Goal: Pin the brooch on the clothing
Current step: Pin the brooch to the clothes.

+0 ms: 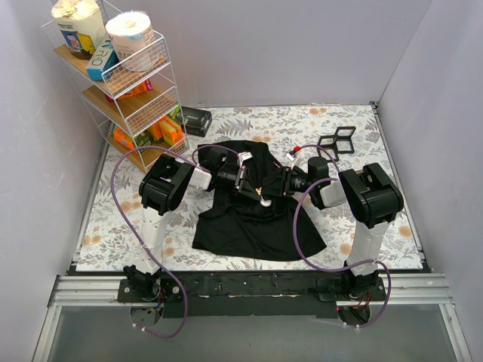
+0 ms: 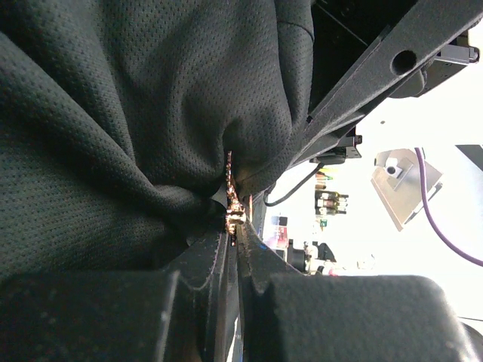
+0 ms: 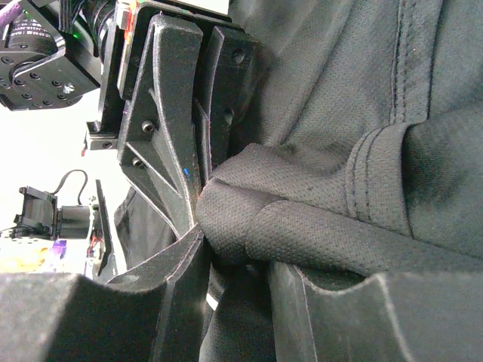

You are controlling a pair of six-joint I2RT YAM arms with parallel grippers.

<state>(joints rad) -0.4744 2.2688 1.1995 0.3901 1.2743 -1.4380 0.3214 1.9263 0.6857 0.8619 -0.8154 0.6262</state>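
Observation:
The black T-shirt [image 1: 253, 226] lies crumpled on the floral table mat, with its upper part lifted between the two grippers. My left gripper [image 1: 251, 186] is shut on the brooch [image 2: 232, 202], a small glittering metal piece pressed against a bunched fold of the shirt [image 2: 121, 136]. My right gripper [image 1: 272, 188] faces it from the right and is closing on a thick fold of the shirt [image 3: 302, 226]. In the right wrist view the left gripper's fingers [image 3: 170, 128] touch that same fold. A small pale spot [image 1: 264, 200] shows on the shirt just below the grippers.
A wire shelf rack [image 1: 128, 83] with packets and paper rolls stands at the back left. A black box [image 1: 195, 119] lies beside it. Two black square frames [image 1: 337, 141] sit at the back right. Purple cables [image 1: 302, 241] loop off both arms. Grey walls enclose the table.

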